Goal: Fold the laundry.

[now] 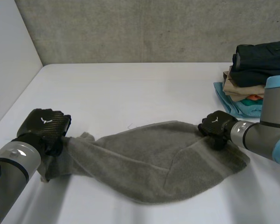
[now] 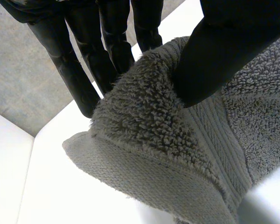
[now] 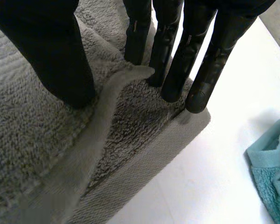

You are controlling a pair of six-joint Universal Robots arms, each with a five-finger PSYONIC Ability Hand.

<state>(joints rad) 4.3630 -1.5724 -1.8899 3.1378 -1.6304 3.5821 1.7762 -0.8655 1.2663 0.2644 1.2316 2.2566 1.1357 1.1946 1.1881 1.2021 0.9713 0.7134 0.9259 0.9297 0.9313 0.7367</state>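
Note:
A grey towel (image 1: 149, 163) lies stretched across the white table (image 1: 130, 88) between my two hands. My left hand (image 1: 44, 126) is at the towel's left end, which is bunched up. In the left wrist view its thumb (image 2: 224, 51) and fingers (image 2: 84, 74) pinch a thick fold of the towel (image 2: 154, 140). My right hand (image 1: 215, 127) is on the towel's far right corner. In the right wrist view its straight fingers (image 3: 177, 70) and thumb (image 3: 60, 60) press down on the towel (image 3: 37, 140), with a raised ridge of cloth squeezed between them.
A stack of folded clothes (image 1: 256, 70) stands at the table's far right, behind my right arm, with a teal cloth (image 3: 270, 177) at its base close to the towel's corner. A white side wall (image 1: 9, 56) borders the table on the left.

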